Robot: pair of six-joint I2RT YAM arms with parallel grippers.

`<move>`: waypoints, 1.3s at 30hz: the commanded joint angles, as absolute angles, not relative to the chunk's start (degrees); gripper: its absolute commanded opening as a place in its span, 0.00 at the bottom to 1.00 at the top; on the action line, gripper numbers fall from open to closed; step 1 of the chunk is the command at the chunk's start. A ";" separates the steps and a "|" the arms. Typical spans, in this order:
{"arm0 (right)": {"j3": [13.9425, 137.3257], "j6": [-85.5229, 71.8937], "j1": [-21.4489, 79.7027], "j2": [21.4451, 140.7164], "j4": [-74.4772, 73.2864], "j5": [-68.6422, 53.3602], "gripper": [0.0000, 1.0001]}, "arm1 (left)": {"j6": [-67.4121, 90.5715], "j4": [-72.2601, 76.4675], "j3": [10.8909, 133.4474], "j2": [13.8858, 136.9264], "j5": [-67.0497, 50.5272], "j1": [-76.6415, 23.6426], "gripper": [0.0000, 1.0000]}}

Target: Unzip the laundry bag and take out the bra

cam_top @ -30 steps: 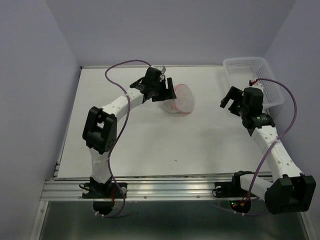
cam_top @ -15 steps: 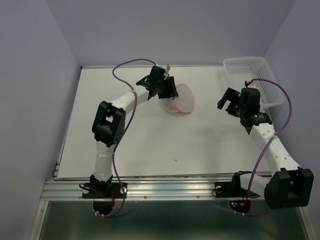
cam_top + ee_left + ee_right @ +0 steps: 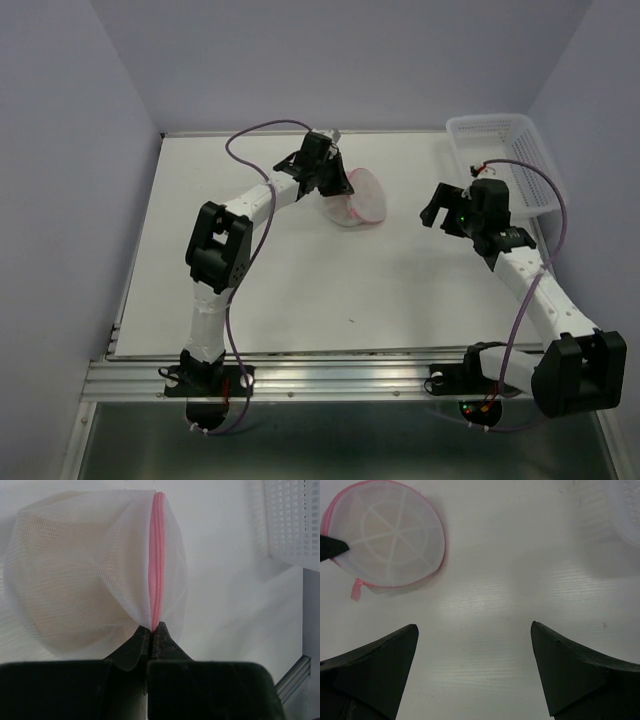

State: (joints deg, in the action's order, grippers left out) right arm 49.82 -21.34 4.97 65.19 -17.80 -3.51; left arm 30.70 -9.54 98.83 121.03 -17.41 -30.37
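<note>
Your left gripper (image 3: 152,630) is pinched tight on the laundry bag (image 3: 85,565), right at the low end of its pink zipper (image 3: 157,555), bottom centre of the left wrist view. The zipper looks closed along the stretch you can see. The beige bra (image 3: 70,585) shows faintly thru the mesh, inside the bag. From the top cam, the bag sits upper centre on the table (image 3: 300,300) w/ the left gripper at its left edge. The right gripper (image 3: 441,206) hangs mid-right, fingers spread wide, holding nothing, well apart from the bag. The white basket (image 3: 505,135) is in the upper right corner. In the right wrist view, a pink tab (image 3: 356,589) hangs off the bag's lower left rim.
</note>
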 commanded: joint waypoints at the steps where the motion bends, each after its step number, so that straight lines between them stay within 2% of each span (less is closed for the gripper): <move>1: 50.19 -18.90 11.92 66.62 -13.81 -5.81 1.00 | 34.53 -7.30 97.04 114.97 -16.53 -30.50 0.00; 7: 47.64 -25.74 16.61 71.10 -4.70 -10.54 1.00 | 42.18 -6.94 91.76 111.10 -14.15 -30.76 0.00; 10: 44.57 -29.00 18.45 73.47 4.34 -16.68 1.00 | 46.57 -5.54 88.60 110.22 -14.68 -30.85 0.00; 16: 43.86 -33.48 21.17 81.11 12.46 -25.21 1.00 | 51.67 -5.62 86.05 108.73 -13.72 -30.94 0.00; 26: 44.74 -35.16 25.40 87.89 20.74 -27.07 0.99 | 60.99 -9.14 83.50 106.79 -10.98 -30.76 0.00; 29: 44.65 -33.49 25.40 89.03 22.93 -27.07 0.92 | 62.93 -9.32 83.49 107.49 -12.91 -30.67 0.00; 30: 44.30 -32.53 25.92 89.47 24.42 -26.55 0.86 | 63.10 -9.14 83.58 108.01 -14.14 -30.59 0.00; 39: 45.17 -32.17 25.93 91.93 28.92 -24.43 0.65 | 62.93 -10.37 83.76 108.02 -14.15 -30.50 0.00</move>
